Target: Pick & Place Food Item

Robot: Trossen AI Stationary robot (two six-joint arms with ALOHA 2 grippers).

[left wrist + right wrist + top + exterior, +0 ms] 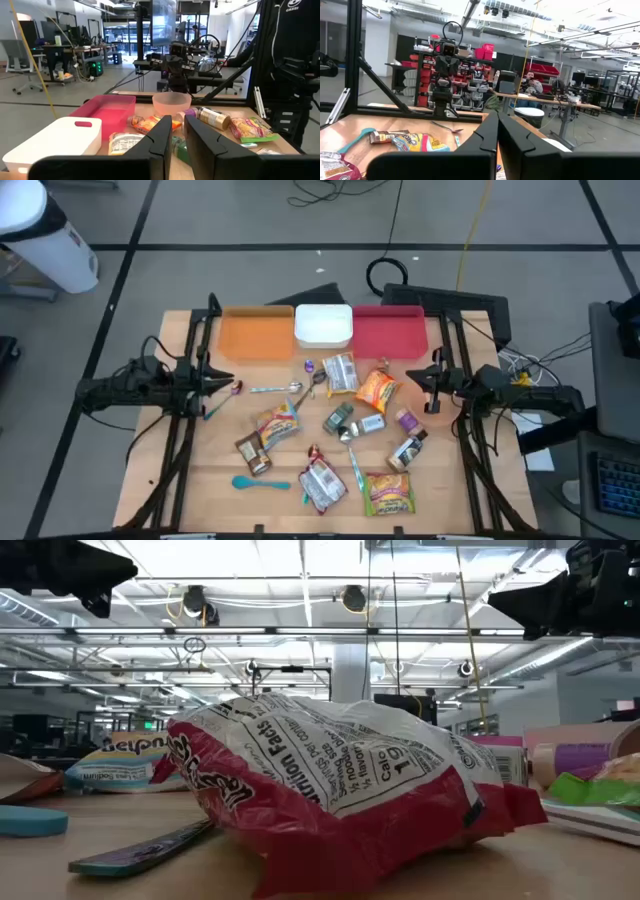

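Parked at the table edges — left gripper [226,381] nearly shut, right gripper [428,377] fully shut, both empty — leaving snack packets [376,389] and three bins [324,326] unobstructed for first pick.

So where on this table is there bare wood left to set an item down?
Bare wood shows along the left edge, between the orange bin and the teal spoon, and at the near right corner beyond the green packet. The middle, from the white bin down to the red-edged packet, is crowded.
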